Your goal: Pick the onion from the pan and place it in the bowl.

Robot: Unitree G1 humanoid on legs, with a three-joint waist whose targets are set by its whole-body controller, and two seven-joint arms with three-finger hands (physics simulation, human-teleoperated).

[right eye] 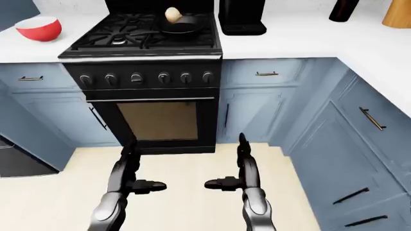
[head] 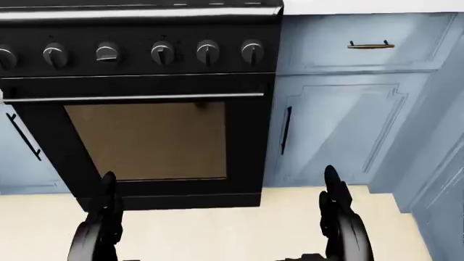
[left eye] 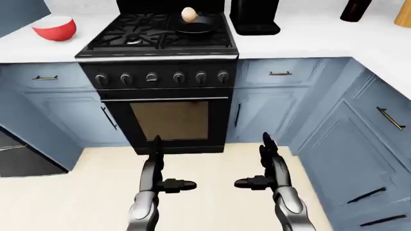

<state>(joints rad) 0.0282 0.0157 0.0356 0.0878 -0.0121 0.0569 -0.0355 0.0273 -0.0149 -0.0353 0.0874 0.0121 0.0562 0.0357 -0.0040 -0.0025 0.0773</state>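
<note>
A pale onion (left eye: pixel 189 14) rests in a small black pan (left eye: pixel 195 29) on the top right burner of the black stove (left eye: pixel 160 72). A red bowl (left eye: pixel 55 28) with a white inside stands on the white counter to the left of the stove. My left hand (left eye: pixel 159 166) and right hand (left eye: pixel 266 163) hang low over the floor, in front of the stove, fingers straight and open, thumbs pointing at each other. Neither holds anything. The head view looks at the oven door and shows only the fingertips.
A black appliance (left eye: pixel 254 17) stands right of the pan. A dark bottle (left eye: pixel 355 9) and a wooden item (left eye: pixel 403 13) sit on the counter at top right. Blue cabinets (left eye: pixel 360 139) run down the right side. Beige floor (left eye: pixel 212 192) lies beneath my hands.
</note>
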